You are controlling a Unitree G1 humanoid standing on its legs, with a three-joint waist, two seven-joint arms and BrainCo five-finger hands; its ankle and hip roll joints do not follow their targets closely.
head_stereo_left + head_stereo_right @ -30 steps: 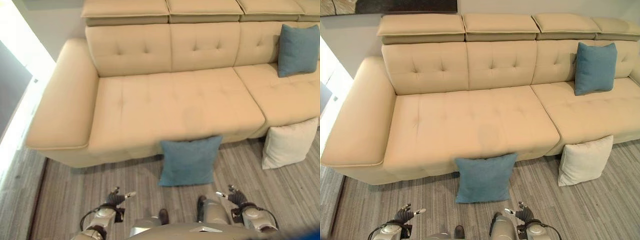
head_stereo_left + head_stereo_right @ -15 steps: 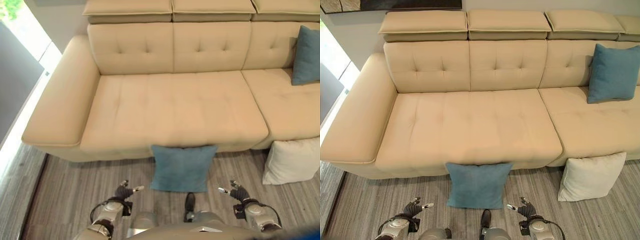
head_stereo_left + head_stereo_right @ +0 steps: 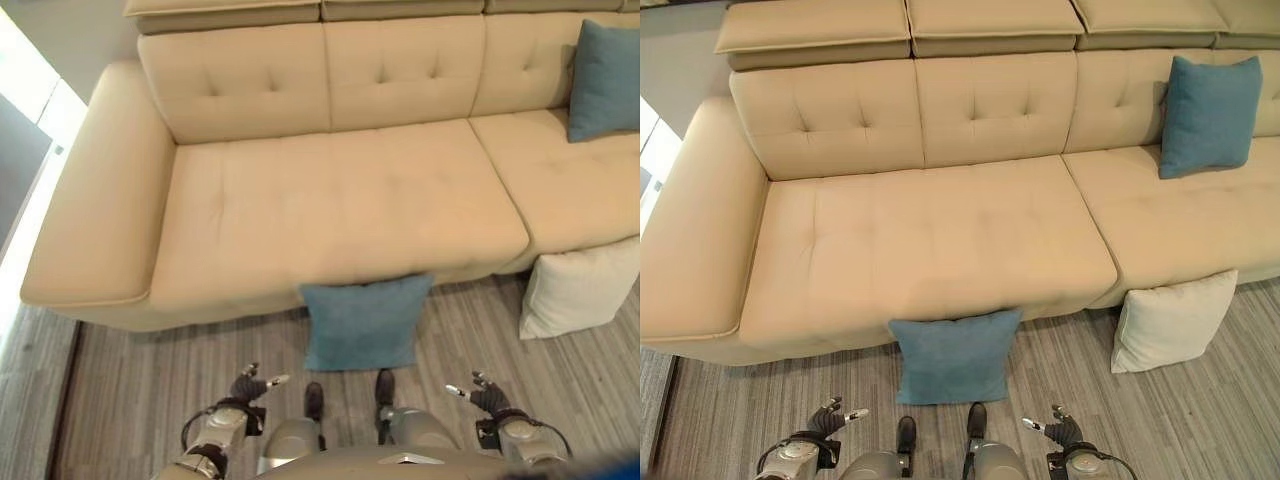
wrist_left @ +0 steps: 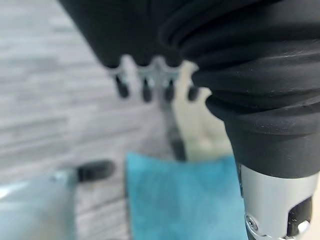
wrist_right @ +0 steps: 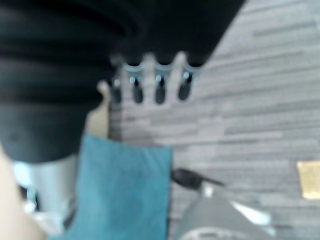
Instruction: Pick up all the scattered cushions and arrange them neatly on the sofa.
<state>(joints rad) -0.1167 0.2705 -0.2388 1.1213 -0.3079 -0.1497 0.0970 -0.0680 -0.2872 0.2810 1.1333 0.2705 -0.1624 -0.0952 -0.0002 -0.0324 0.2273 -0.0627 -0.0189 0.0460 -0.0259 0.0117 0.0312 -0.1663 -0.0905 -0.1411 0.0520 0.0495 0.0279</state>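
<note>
A blue cushion (image 3: 365,325) stands on the floor, leaning against the front of the beige sofa (image 3: 330,200). A white cushion (image 3: 578,290) leans on the sofa front further right. A second blue cushion (image 3: 1210,115) rests upright against the backrest on the sofa's right seat. My left hand (image 3: 245,390) and right hand (image 3: 480,392) hang low on either side of the floor cushion, short of it, both open and holding nothing. The left wrist view shows straight fingers (image 4: 145,87) above the blue cushion (image 4: 185,200). Straight fingers (image 5: 157,90) also show beside it (image 5: 122,190) in the right wrist view.
The sofa's wide left armrest (image 3: 95,210) bounds the left and middle seats, which carry nothing. Grey striped wood floor (image 3: 150,400) runs along the sofa front. A bright window strip (image 3: 25,120) lies at the far left.
The whole picture has shifted, so the camera has moved. Both hands stay low and open beside the blue floor cushion. No cushion has moved.
</note>
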